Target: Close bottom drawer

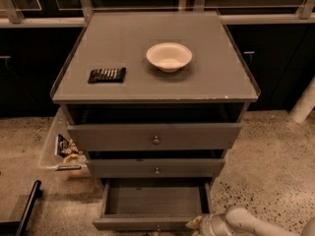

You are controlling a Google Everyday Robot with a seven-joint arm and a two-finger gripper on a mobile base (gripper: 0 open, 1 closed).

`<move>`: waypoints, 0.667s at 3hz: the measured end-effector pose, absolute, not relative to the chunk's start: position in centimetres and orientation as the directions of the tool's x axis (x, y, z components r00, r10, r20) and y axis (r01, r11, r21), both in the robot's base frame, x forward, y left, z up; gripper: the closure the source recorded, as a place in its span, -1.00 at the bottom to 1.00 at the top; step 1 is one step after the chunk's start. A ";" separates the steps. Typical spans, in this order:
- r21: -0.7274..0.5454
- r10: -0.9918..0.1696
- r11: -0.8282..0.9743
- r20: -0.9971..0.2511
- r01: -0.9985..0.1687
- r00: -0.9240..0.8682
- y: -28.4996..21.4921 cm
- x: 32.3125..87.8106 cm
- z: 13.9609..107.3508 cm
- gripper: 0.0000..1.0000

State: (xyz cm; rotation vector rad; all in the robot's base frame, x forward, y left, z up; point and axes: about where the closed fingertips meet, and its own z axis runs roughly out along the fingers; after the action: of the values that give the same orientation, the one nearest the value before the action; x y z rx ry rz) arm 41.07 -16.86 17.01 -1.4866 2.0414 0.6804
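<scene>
hand (200, 224): grip state I can't tell
bottom drawer (142, 223): open, front just left of hand
risk: my off-centre push could skew and jam it

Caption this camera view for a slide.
Robot gripper beside the right end of the open slim grey bottom drawer; white round bowl on grey cabinet.

The robot's pale arm (242, 222) is reaching in from the lower right corner of the view, lying low and nearly level and pointing toward the left. At its tip, the gripper (196, 223) is sitting close to the bottom edge, right of centre, with only its rounded wrist end showing clearly.
</scene>
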 end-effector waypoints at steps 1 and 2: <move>0.060 -0.706 0.261 -0.669 -0.963 -0.233 -16.3 41.9 17.2 -1.00; 0.011 -0.726 0.242 -0.661 -0.970 -0.189 -15.6 43.5 17.6 -0.63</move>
State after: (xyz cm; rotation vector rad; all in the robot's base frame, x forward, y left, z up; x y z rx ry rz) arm 43.48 -15.61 17.64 -1.5436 1.9847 0.5950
